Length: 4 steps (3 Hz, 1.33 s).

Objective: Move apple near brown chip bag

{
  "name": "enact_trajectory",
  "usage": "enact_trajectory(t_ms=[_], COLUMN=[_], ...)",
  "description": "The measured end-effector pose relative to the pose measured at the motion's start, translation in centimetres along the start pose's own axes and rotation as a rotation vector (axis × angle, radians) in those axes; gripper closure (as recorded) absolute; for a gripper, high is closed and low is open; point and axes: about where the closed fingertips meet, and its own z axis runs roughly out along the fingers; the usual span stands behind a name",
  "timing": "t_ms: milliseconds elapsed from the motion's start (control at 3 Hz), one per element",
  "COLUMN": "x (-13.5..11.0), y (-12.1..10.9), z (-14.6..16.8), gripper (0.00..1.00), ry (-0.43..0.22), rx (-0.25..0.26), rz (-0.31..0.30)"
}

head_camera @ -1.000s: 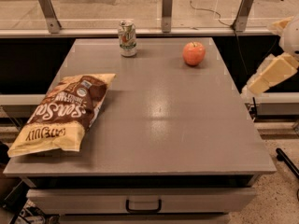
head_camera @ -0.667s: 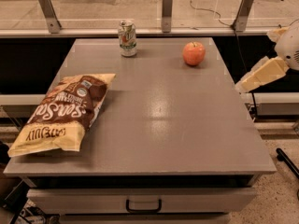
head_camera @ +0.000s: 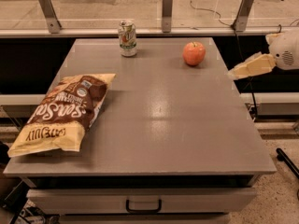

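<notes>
Soda can point(head_camera: 127, 38) upright near far edge of gray table point(head_camera: 163, 125), drawer handle point(head_camera: 143, 205) beneath

Gripper point(head_camera: 238, 71) just beyond right edge of table point(head_camera: 168, 125), near apple point(head_camera: 194, 53). Bare surface from apple across to brown chip bag point(head_camera: 65, 113) at front left. Soda can point(head_camera: 127, 38) at back edge, off that line, well apart from both.

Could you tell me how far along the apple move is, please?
Done: nothing yet; the apple sits far right on the table, well apart from the brown chip bag at near left. In hand: the claw hovers beyond the table's right edge, not touching the apple. Left: grasp it, carry it, set it by the bag.
</notes>
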Motion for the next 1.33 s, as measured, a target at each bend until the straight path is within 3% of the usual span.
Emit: enact_trajectory(t_ms=[333, 667, 1333], x=[-0.9, -2.3, -4.5], y=[-1.7, -2.1, -1.4], z=[1.8, 4.5, 9.9], gripper=[0.00, 0.00, 0.00], ry=[-0.048, -0.087, -0.160], rx=[0.003, -0.027, -0.103], rz=[0.023, 0.026, 0.036])
